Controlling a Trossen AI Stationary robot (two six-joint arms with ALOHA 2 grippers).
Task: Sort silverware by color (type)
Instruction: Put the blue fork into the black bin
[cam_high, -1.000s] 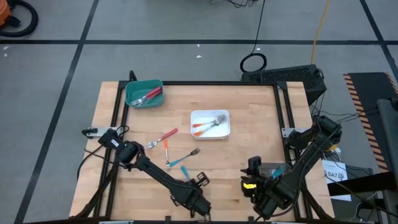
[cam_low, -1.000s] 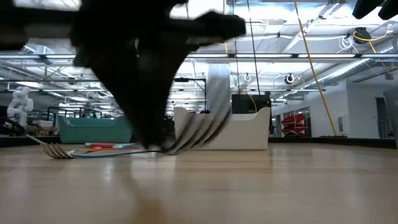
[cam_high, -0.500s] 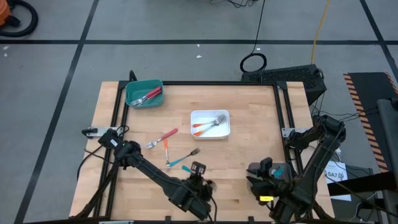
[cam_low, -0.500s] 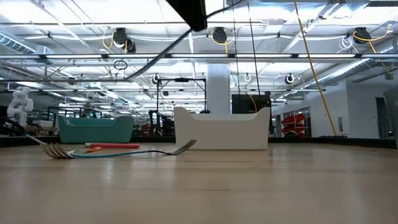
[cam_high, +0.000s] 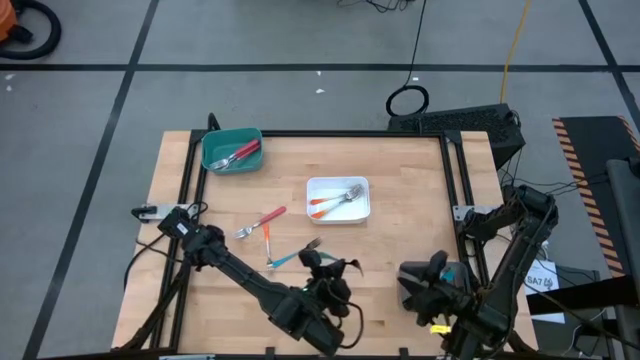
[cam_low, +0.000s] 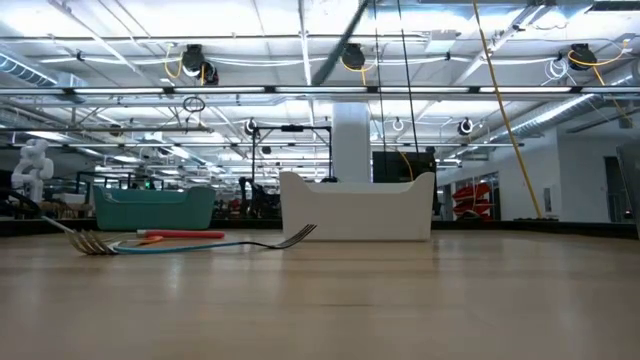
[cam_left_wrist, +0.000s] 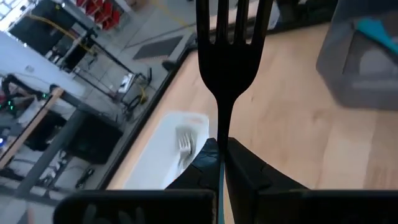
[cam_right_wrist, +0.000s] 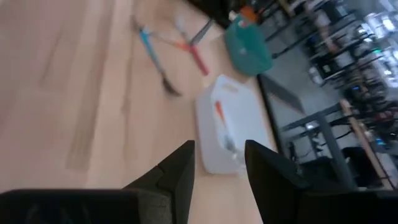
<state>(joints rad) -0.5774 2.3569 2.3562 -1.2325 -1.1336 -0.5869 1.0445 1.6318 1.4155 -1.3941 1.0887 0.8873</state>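
Gripping a fork (cam_left_wrist: 228, 56) by its thin handle, the left hand (cam_left_wrist: 222, 163) has its two dark fingers (cam_left_wrist: 200, 163) pinched tight together, with the fork's metal head and tines standing straight up past them in the left wrist view. From above, the left arm reaches from the tabletop's (cam_high: 400, 250) left edge across to the near middle, and its hand (cam_high: 325, 272) sits raised over the wood, just near the loose forks. The low view shows no hand at tabletop height, only a thin blurred streak high up.

The right hand (cam_right_wrist: 219, 163) has its fingers (cam_right_wrist: 178, 167) spread apart with nothing between them; from above it (cam_high: 422, 282) hangs over the near right part of the tabletop, right over the grey tray.

Three forks lie loose on the wood left of centre: a red-handled fork (cam_high: 263, 220), an orange-handled fork (cam_high: 268, 243) crossing beside it, and a teal-handled fork (cam_high: 293, 256) lying just near the left hand. The teal tray (cam_high: 232, 150) at the far left corner holds red-handled forks (cam_high: 236, 153). The white tray (cam_high: 338, 200) in the middle holds orange-handled forks (cam_high: 334, 201). A grey tray (cam_left_wrist: 360, 53) shows in the left wrist view with a teal handle inside.
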